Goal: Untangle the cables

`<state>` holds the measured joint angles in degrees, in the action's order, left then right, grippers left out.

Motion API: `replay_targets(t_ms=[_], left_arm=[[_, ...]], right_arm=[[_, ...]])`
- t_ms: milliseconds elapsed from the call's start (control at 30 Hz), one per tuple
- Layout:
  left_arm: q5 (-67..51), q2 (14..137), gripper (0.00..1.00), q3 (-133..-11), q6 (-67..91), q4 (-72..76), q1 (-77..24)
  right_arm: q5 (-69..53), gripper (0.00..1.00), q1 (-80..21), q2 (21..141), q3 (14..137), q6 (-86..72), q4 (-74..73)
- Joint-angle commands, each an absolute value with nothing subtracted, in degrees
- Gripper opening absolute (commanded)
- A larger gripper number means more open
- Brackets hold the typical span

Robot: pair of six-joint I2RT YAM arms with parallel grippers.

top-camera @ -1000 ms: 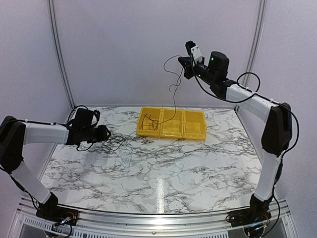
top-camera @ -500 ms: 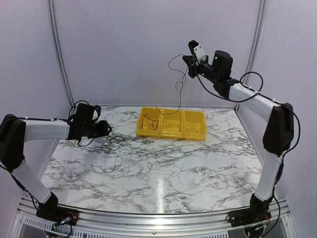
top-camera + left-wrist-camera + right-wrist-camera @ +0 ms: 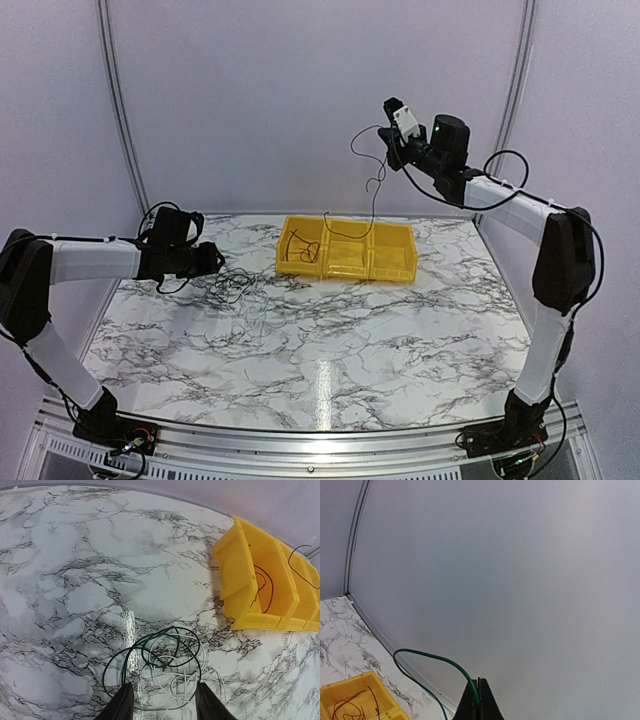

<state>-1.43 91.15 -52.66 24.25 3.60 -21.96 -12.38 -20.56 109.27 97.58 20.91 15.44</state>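
Nearest us, our left gripper (image 3: 163, 702) sits low over the table (image 3: 60, 580), jaws well apart and empty. The tangle of cables (image 3: 165, 667) lies straight ahead of its fingertips, loops flat on the marble. Beyond sits the yellow tray (image 3: 242, 587), with a dark wire (image 3: 262, 587) coiled in its leftmost compartment. Farthest and highest, our right gripper (image 3: 478, 690) is pinched tight on one green cable (image 3: 432, 656). It dangles roughly vertical above the tray's middle; its lower end is too faint to place.
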Motion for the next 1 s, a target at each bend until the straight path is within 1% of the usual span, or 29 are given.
replay_targets(t_ms=[0, 100, 233, 433, 600, 800, 967], left_arm=[[-1.09, 91.49, 0.45, -53.04, 24.1, 1.93, -21.64], [-0.76, 91.58, 0.45, -52.46, 24.36, 1.93, -21.62], [-0.52, 90.87, 0.45, -51.68, 25.44, 2.14, -21.64], [-0.35, 89.67, 0.45, -50.04, 25.96, 2.46, -21.67], [-0.38, 87.87, 0.45, -48.31, 26.67, 2.79, -21.62], [0.38, 85.44, 0.45, -46.73, 27.11, 2.55, -21.67], [2.23, 82.97, 0.45, -44.88, 27.57, 2.31, -21.62]], right_arm=[[-9.17, 0.0, -19.69, 110.12, 97.34, 21.32, 14.73], [-11.44, 0.0, -19.76, 111.13, 96.5, 19.35, 13.62], [-10.49, 0.0, -20.54, 112.81, 96.33, 18.27, 13.22], [-17.04, 0.0, -21.87, 115.64, 96.48, 15.4, 11.37], [-18.77, 0.0, -24.24, 119.83, 98.09, 11.88, 12.04], [-17.23, 0.0, -25.92, 125.46, 100.11, 9.06, 11.62], [-13.68, 0.0, -25.8, 126.83, 97.71, 9.01, 11.8]])
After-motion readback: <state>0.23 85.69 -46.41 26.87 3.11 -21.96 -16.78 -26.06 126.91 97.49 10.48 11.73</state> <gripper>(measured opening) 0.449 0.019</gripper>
